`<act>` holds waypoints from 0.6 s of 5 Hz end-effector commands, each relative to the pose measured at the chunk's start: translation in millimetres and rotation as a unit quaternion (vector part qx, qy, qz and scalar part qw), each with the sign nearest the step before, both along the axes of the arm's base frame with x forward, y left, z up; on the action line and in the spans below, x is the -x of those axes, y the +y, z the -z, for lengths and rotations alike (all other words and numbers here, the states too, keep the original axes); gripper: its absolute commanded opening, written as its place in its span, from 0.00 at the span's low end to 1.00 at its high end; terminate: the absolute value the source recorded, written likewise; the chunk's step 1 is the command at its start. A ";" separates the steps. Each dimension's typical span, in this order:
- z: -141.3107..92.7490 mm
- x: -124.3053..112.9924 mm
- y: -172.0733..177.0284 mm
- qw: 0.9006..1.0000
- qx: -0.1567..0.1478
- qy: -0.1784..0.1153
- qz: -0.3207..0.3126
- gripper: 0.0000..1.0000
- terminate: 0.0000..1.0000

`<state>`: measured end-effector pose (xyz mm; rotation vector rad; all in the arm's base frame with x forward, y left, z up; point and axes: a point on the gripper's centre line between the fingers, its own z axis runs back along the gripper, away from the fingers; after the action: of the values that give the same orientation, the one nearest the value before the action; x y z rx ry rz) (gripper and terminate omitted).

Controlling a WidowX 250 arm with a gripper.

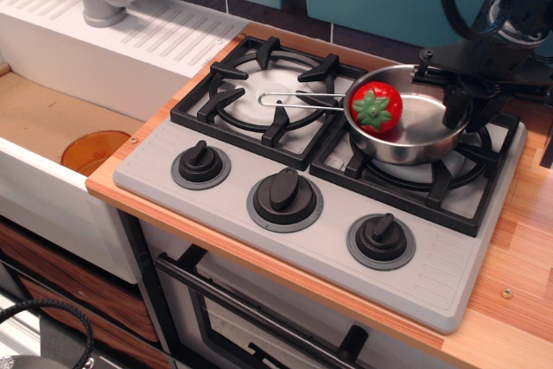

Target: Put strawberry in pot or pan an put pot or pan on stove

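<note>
Observation.image shows the glossy red toy strawberry (377, 108) lying in the small shiny steel pan (423, 131), which sits on the right-hand grate of the grey two-burner toy stove (320, 235) near the desk's back right corner. Both steps look done; the black claw (462, 101) pinches the pan's far rim, so only letting go seems left.

a: small round stainless-steel pan (415, 131) looks polished, mirror-like inside, thin bare wire loop handle. red toy strawberry (377, 108) in it is glossy plastic, leafy green top a bit flatter in sheen.

b: grey two-burner toy stove (302, 205)?

a: matt grey plastic body, ribbed strip at one edge. grates and three knobs black, semi-matt. burner discs smooth, pale.

b: counter?

a: light wooden countertop (518, 239), visible grain, satin finish. black robot gripper (458, 97) looks matt, hard plastic or coated metal, can't tell which.

b: left side?

a: white ridged drainboard (130, 36) matt; translucent orange round dish (93, 151) shiny plastic.
</note>
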<state>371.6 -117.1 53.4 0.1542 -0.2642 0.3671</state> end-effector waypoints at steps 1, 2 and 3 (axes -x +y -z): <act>-43.1 -9.0 2.1 1.000 0.005 -0.001 -0.001 1.00 0.00; -66.1 1.2 7.4 1.000 0.000 0.024 0.001 1.00 0.00; -88.5 8.3 13.8 0.999 -0.001 0.046 0.005 1.00 0.00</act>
<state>344.8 -104.0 108.5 0.2136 -0.0907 0.3406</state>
